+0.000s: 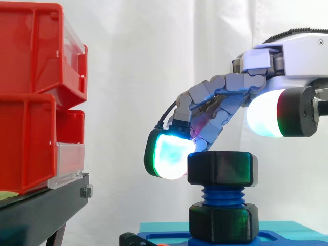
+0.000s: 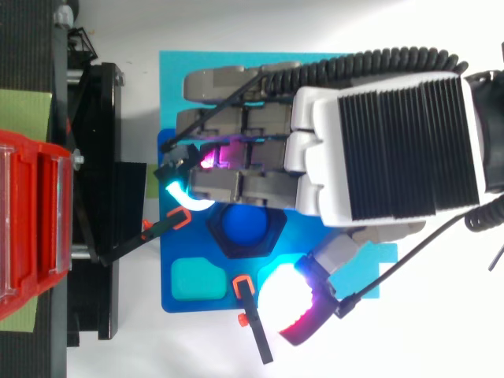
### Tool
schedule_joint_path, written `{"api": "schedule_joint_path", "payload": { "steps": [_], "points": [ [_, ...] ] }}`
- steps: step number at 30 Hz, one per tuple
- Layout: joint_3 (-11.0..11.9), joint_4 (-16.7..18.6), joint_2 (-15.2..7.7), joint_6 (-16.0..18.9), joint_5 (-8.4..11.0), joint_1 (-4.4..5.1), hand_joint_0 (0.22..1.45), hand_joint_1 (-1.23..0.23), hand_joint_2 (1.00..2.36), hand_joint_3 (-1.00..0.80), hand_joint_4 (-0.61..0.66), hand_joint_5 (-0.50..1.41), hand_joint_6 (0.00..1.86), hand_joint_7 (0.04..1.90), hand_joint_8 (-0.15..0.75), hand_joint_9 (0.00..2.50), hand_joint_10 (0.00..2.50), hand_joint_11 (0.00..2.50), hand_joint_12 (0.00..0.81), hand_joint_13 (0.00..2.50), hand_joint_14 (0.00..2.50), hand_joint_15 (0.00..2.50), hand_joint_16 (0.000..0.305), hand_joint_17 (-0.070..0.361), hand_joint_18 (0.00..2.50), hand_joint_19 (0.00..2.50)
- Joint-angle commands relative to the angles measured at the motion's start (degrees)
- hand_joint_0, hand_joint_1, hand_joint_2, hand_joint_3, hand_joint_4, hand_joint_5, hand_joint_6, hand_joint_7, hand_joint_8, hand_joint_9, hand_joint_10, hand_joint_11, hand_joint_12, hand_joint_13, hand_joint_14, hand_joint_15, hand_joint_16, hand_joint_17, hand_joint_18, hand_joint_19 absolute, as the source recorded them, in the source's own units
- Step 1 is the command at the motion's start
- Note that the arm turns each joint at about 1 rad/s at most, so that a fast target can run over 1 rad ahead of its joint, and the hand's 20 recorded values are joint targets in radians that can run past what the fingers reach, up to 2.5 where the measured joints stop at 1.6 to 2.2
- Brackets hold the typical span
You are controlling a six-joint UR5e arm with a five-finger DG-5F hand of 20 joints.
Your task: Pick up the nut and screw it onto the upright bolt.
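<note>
The black hex nut [image 1: 222, 168] sits on top of the upright blue bolt [image 1: 222, 195], with threads showing between it and a black hex base [image 1: 223, 223]. From above, the bolt's blue end [image 2: 244, 224] shows inside the nut [image 2: 274, 236]. My hand [image 1: 277, 56] hovers over them with curled fingers. One cyan-green fingertip [image 1: 169, 154] rests against the nut's left side. The thumb pad [image 1: 264, 113] glows white and red, up to the right and clear of the nut. Nothing is held.
The bolt stands on a blue plate [image 2: 205, 303] that lies on a cyan pad [image 2: 197, 279] and carries black clamps with orange tips [image 2: 252, 323]. Red bins [image 1: 31, 92] on a black stand [image 1: 41, 210] rise close on the left.
</note>
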Motion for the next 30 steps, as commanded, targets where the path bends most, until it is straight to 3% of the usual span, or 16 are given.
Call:
{"api": "schedule_joint_path", "payload": {
  "steps": [1, 9, 13, 30],
  "points": [
    [0.0, 0.0, 0.0, 0.0, 0.50, 0.72, 0.43, -0.15, 1.00, -0.50, 0.26, -0.09, 0.50, 1.05, 0.306, 0.81, 0.00, 0.00, 0.353, 0.53, 0.00, 0.00, 0.043, 0.097, 0.27, 0.00],
    [0.0, -0.2, 0.0, 0.0, 1.03, 1.68, 0.44, -0.16, 1.00, -0.50, 0.24, -0.07, 0.50, 1.17, 0.300, 0.84, 0.00, 0.00, 0.347, 0.54, 0.00, 0.00, 0.042, 0.094, 0.28, 0.00],
    [0.0, -0.2, 0.0, 0.0, 1.03, 1.68, 0.45, -0.18, 1.00, -0.50, 0.23, -0.07, 0.50, 1.21, 0.302, 0.85, 0.00, 0.00, 0.341, 0.55, 0.00, 0.00, 0.041, 0.093, 0.29, 0.01],
    [-0.1, -1.2, 0.0, -0.2, 0.59, -0.87, 0.46, -0.21, 1.00, -0.50, 0.19, -0.03, 0.50, 1.41, 0.303, 0.94, 0.00, 0.01, 0.319, 0.63, 0.00, 0.00, 0.038, 0.087, 0.38, 0.04]
  ]
}}
